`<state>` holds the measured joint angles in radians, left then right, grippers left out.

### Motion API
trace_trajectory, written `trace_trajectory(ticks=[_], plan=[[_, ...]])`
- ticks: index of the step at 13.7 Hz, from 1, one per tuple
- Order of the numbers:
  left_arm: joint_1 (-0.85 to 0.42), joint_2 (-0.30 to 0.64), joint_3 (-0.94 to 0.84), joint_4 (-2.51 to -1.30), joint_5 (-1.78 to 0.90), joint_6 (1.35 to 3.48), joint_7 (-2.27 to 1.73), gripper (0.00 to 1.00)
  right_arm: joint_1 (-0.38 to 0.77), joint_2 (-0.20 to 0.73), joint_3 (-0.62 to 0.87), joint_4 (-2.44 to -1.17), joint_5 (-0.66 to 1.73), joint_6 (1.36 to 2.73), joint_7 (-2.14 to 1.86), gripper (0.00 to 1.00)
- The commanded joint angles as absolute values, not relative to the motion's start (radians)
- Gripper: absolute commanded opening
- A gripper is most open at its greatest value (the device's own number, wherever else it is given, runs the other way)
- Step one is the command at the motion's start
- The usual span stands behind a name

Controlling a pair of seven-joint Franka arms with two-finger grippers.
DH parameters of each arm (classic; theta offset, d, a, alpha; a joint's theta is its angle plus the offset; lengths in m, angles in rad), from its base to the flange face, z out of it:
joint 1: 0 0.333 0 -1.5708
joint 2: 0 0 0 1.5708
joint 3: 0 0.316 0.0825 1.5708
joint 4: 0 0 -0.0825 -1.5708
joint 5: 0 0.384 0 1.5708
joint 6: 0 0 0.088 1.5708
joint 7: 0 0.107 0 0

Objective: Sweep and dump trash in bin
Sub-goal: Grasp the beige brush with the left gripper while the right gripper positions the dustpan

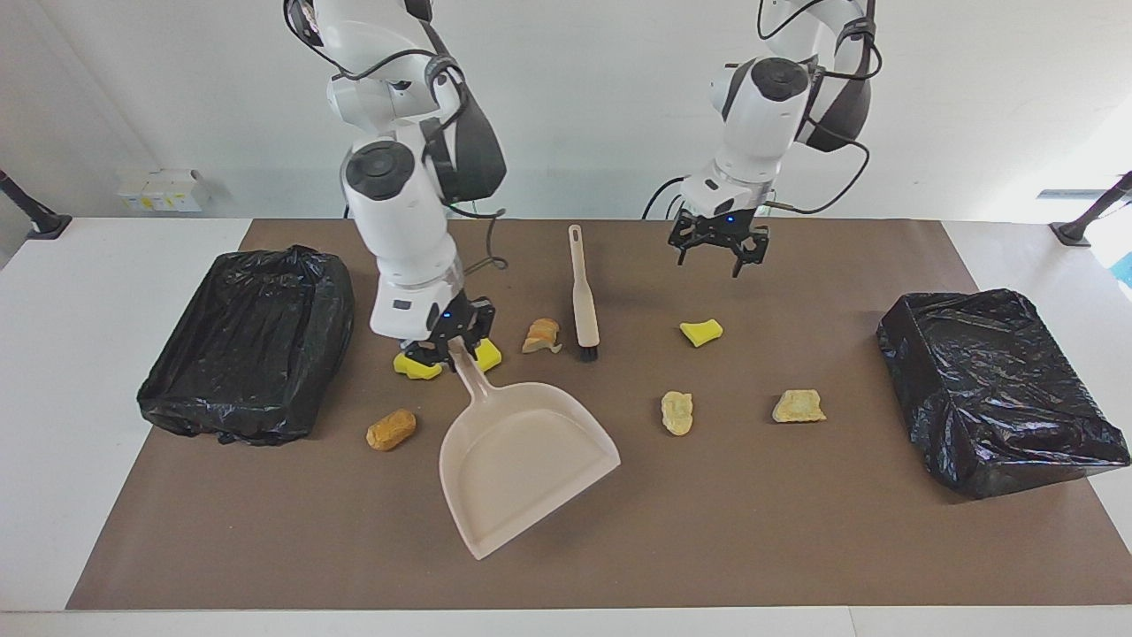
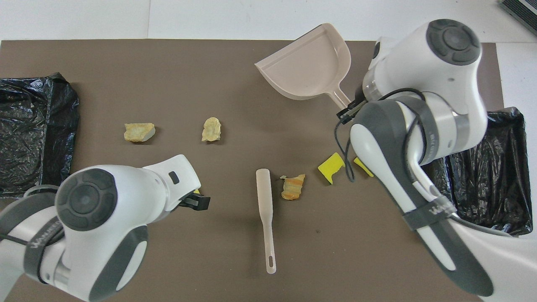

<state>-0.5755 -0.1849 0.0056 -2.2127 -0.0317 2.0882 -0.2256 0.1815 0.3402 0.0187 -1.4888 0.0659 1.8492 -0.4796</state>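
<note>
My right tool (image 1: 453, 340) is clamped on the dustpan's handle, and the dustpan (image 1: 522, 460) hangs tilted from it, its mouth turned away from me and toward my left arm's end of the counter (image 1: 796, 531). My left tool (image 1: 718, 252) hovers with its fingers spread and nothing in them, above the lone yellow chunk.

What the next move turns on, I judge, is the brush (image 2: 264, 209): it lies flat with its long axis running straight toward me and away, handle end nearer me, bristles farther, just beside the orange-tan lump (image 2: 293, 186). My left tool is the nearer one to it (the right is busy anyway), so it would have to come down across that axis onto the handle.

The trash is scattered over the counter. Two yellow sponge chunks (image 1: 482, 356) sit under and just beside my right tool, a brown bread-like piece (image 1: 391, 429) lies near the bin (image 1: 248, 345) at my right arm's end, one yellow chunk (image 1: 701, 332) sits below my left tool, and two pale tan crusty pieces (image 2: 211, 129) (image 2: 139, 131) lie farther out. All are small, ragged lumps, and none is in the pan yet.
</note>
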Motion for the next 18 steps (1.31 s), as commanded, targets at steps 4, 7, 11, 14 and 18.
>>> trace_trajectory(ticks=[4,7,11,14,18], plan=[[-0.863,-0.026,0.025,-2.259,-0.029,2.311,-0.584,1.00,0.120,0.333,0.032,-1.577,-0.062,1.862,-0.952,0.00],[-0.936,0.023,0.025,-2.275,-0.031,2.385,-0.660,1.00,0.115,0.339,0.032,-1.582,-0.112,1.868,-1.116,0.00],[-0.951,0.017,0.025,-2.303,-0.029,2.384,-0.660,0.79,0.115,0.339,0.031,-1.588,-0.115,1.879,-1.144,0.00],[-0.951,0.015,0.023,-2.303,-0.029,2.378,-0.661,0.06,0.117,0.339,0.032,-1.588,-0.114,1.879,-1.134,0.00],[-0.934,0.003,0.028,-2.284,-0.029,2.333,-0.681,0.00,0.127,0.339,0.032,-1.588,-0.112,1.882,-1.092,0.00]])
